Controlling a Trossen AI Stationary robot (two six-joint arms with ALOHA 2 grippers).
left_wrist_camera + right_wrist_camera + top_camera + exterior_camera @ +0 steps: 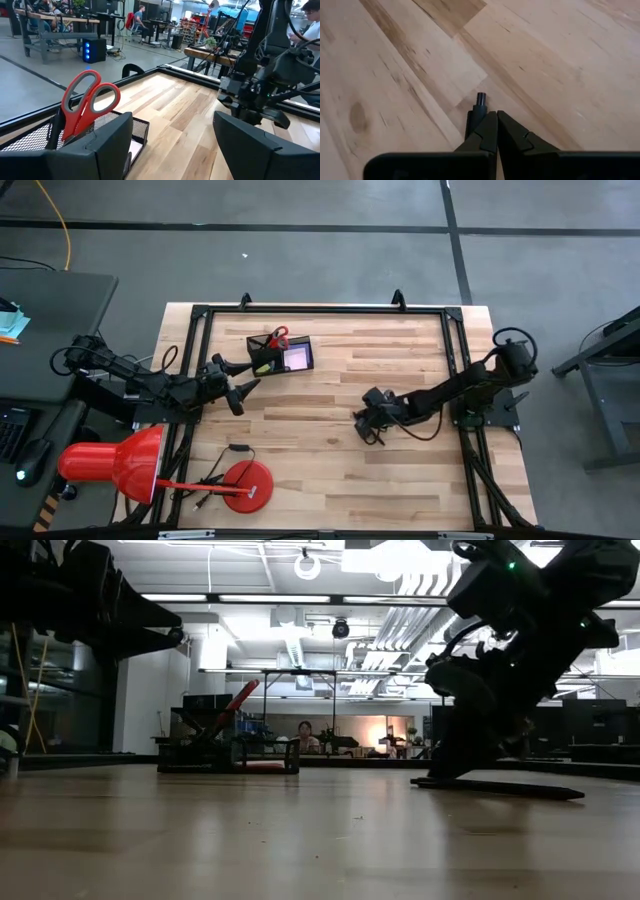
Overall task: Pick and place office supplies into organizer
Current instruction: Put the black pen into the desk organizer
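Scissors (279, 338) and sticky notes (298, 357) are already sitting in the organizer (262, 345) at eleven o'clock. A pen (476, 114) is lying at the right gripper's fingertips at table centre, and is still to be delivered. The left gripper (243, 388) is being held spread beside the organizer.

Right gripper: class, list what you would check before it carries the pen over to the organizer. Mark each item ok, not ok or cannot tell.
1. Grip: not ok. The right gripper is shut beside the black pen, whose tip sticks out past the fingers.
2. Pen clear of the table: not ok.
3. Organizer upright: ok. The red scissors stand in one compartment, and the pink pad lies in the other.
4. Path: ok. The high view shows bare wood between the two.
5. Left gripper out of the way: not ok. It is open, close beside the organizer.
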